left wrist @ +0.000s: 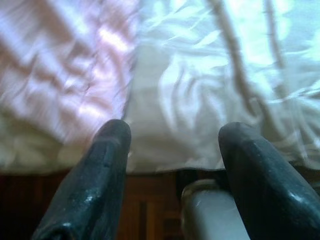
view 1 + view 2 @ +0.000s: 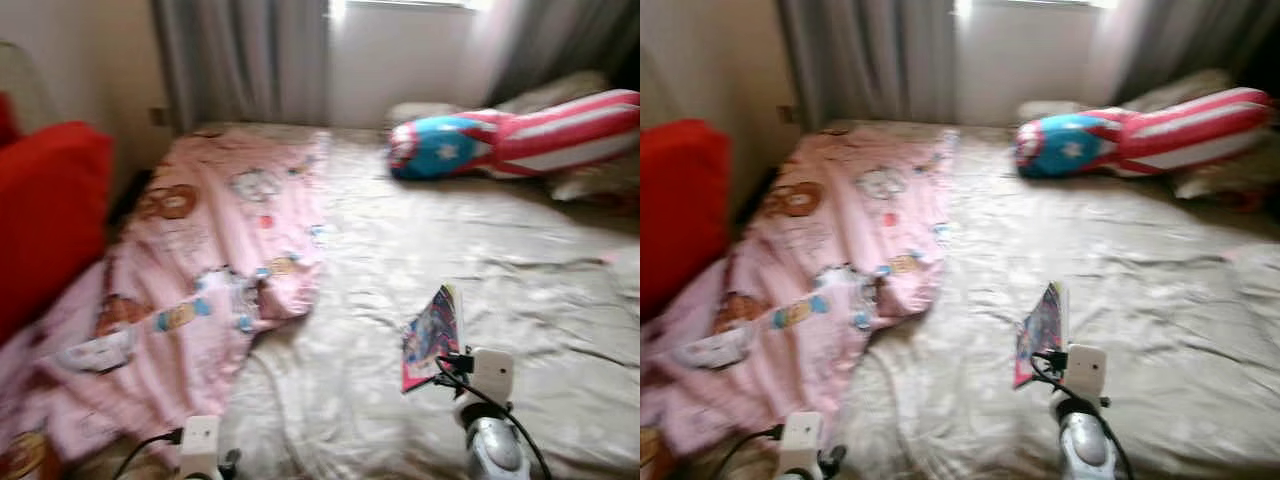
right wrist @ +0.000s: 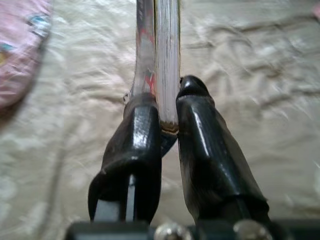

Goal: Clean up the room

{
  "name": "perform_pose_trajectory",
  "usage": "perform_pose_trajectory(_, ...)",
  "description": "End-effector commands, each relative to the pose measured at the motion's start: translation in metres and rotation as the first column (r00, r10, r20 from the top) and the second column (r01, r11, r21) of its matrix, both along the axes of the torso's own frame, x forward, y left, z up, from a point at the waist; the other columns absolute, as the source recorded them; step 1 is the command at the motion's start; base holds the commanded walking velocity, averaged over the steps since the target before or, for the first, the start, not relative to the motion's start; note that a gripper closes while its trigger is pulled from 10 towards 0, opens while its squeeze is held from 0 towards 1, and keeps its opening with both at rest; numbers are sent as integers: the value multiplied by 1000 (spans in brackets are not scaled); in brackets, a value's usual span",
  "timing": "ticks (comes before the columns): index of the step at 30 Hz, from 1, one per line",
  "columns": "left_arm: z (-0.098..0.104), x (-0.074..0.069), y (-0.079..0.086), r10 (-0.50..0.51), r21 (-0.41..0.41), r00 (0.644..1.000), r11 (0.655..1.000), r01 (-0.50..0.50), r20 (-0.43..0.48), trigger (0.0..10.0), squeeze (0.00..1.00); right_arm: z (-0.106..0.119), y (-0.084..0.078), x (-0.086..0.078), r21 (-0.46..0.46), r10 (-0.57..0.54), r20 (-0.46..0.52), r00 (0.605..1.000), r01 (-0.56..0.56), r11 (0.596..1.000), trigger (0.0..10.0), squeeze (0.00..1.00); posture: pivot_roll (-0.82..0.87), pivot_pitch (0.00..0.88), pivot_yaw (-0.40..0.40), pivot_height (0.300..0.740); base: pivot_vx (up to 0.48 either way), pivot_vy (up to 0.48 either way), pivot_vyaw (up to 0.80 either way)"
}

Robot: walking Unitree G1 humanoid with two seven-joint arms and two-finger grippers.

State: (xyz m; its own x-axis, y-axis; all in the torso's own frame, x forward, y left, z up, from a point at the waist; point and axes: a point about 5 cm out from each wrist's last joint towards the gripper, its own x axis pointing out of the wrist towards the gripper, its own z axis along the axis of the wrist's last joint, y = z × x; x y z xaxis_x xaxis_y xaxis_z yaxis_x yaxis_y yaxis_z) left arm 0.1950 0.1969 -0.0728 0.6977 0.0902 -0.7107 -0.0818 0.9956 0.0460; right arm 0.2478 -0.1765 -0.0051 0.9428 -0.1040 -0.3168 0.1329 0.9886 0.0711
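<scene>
Two black fingers (image 3: pixel 142 145) of my right hand (image 3: pixel 167 112) are pressed on the lower edge of a thin book (image 2: pixel 432 338), one on each cover, so I hold it by a pinch and it cannot fall open. The book is in the air over the bed (image 2: pixel 540 300), well above the beige sheet, near its front part. I think I hold it on edge to carry it away from the bed. Its long axis runs from my hand forward and up, and the colourful cover faces my left. My left hand (image 1: pixel 172 145) is low at the bed's near edge, fingers spread, with nothing between them. Further out lie a pink blanket (image 2: pixel 215 250) and a striped pillow (image 2: pixel 520 135).
</scene>
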Motion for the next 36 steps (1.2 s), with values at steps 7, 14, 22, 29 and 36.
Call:
perform_pose_trajectory(7,-3,-5,0,8,3,1000,1000,-8,-23,10000,0,3,1,1,5,3,25,1000,-3,1000,10000,0,-74,0,-61,740,0,0,-725)
perform_pose_trajectory(14,-2,-4,1,-10,29,1000,1000,11,-29,10000,0,4,1,2,2,3,36,999,-3,1000,10000,0,-73,0,-57,740,0,0,-379)
perform_pose_trajectory(22,-3,-4,2,-10,37,999,999,11,-39,10000,0,3,3,2,-5,22,25,999,-22,1000,10000,0,-75,0,-49,740,0,-379,0)
perform_pose_trajectory(29,-4,-5,2,-8,43,999,999,10,-51,10000,0,4,5,3,-44,49,36,998,-48,998,10000,0,-77,0,-44,740,0,-390,73)
perform_pose_trajectory(36,-4,-6,3,-8,46,998,999,10,-61,10000,0,3,7,4,-40,54,26,998,-53,998,10000,0,-78,0,-41,740,0,-392,75)
